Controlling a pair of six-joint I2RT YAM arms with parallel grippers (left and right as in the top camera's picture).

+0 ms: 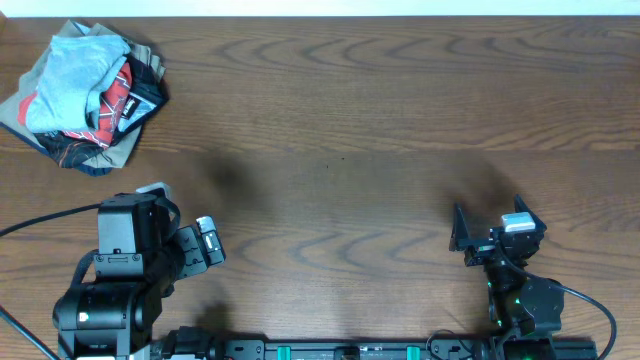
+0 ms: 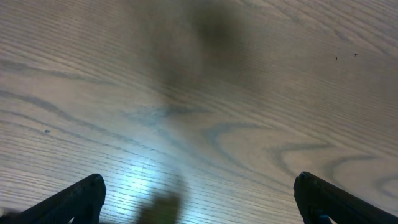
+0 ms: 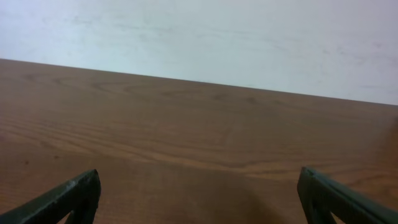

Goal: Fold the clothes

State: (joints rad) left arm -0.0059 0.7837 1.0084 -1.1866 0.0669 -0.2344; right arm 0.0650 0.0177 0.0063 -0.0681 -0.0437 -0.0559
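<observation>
At the far left corner of the counter lies a heap of clothing. The pale blue-grey garment sits crumpled on top of it, wrinkled and unfolded. Touching its right side is a red T-shirt, with a dark garment just beside that and a khaki garment showing from under the heap's edges.

Well apart from the heap, by the near edge toward the left corner, is the left arm. The left gripper hangs over bare wood with its fingers spread wide; nothing is between them, and a soft shadow falls on the grain ahead of it.

By the near edge toward the right corner is the right arm. The right gripper is likewise spread wide and holds nothing. Its wrist view looks level across the counter to the far edge, where a pale wall rises behind.
</observation>
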